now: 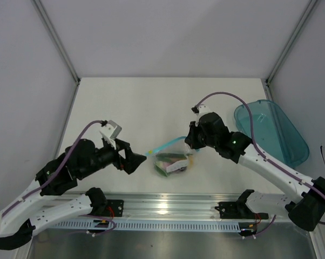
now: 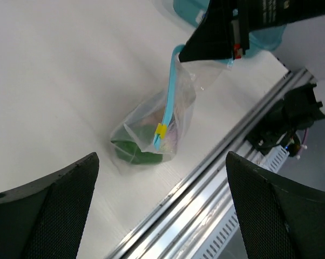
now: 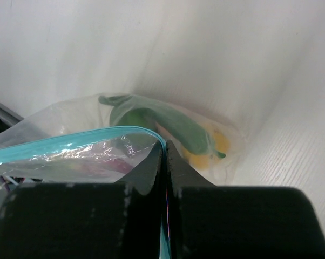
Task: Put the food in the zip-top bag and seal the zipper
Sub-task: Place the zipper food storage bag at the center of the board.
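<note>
The zip-top bag lies on the white counter between the two arms, near the front rail, with one end of its mouth lifted off the surface. The right pincer has that raised end: in the right wrist view its two black fingers are pressed together on the zipper, with the teal strip curving away from them to the left. From the left wrist view the zipper runs down from the right pincer to a small yellow slider at its lower end; whether the mouth is fully sealed I cannot tell. Inside the bag the green chili pepper lies against the plastic with the yellow pepper just beyond it; a pinkish-purple patch shows beside them from above, too blurred to name. The left pincer hangs a little to the left of the bag, not touching it, its fingers spread wide with nothing between them. A translucent teal tray sits at the right edge of the counter, well apart from the bag
</note>
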Motion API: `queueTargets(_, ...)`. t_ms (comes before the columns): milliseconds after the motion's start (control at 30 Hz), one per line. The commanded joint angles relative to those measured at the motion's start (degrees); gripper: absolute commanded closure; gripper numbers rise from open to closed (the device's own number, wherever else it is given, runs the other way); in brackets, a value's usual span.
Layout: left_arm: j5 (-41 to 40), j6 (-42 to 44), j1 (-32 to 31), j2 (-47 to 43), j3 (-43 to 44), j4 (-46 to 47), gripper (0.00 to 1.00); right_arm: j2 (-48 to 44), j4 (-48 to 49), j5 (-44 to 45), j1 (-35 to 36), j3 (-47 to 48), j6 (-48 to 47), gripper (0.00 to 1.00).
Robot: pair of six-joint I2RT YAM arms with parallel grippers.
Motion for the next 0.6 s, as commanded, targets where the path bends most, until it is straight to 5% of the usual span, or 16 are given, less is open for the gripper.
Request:
queueTargets(0,-8.79,1.64,-0.26,-0.99,4.69,0.73,0.01,3.44,0.94,2.07,-1.83,5.03,-1.37,1.00)
queueTargets(567,-3.45,-6.00,-0.26,-10.22,-5.41,1.62,0.00,37.53,3.75,0.22,-20.02,31.30,-7.61,1.00)
